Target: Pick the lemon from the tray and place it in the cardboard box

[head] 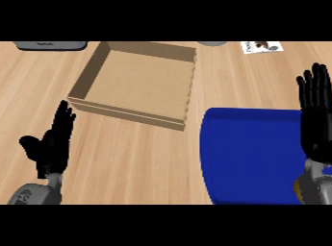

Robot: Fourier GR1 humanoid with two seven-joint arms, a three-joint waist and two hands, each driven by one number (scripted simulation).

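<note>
An open cardboard box (130,112) stands on the wooden counter at upper centre, with nothing showing inside it. A blue tray (248,153) lies at the lower right. My right hand (323,120) is over the tray's right side, open, fingers straight and pointing away from me. Only a thin yellow sliver of the lemon (297,186) shows beside my right wrist; the forearm hides the rest. At the lower left my left hand (55,141) rests open over the counter, fingers up, fingertips right by the box's near left corner, well apart from the tray.
A dark grey object (51,45) sits at the counter's far left edge, a grey round thing (212,43) at the far centre, and a white printed card (261,46) at the far right. Bare wood lies between the tray and my left hand.
</note>
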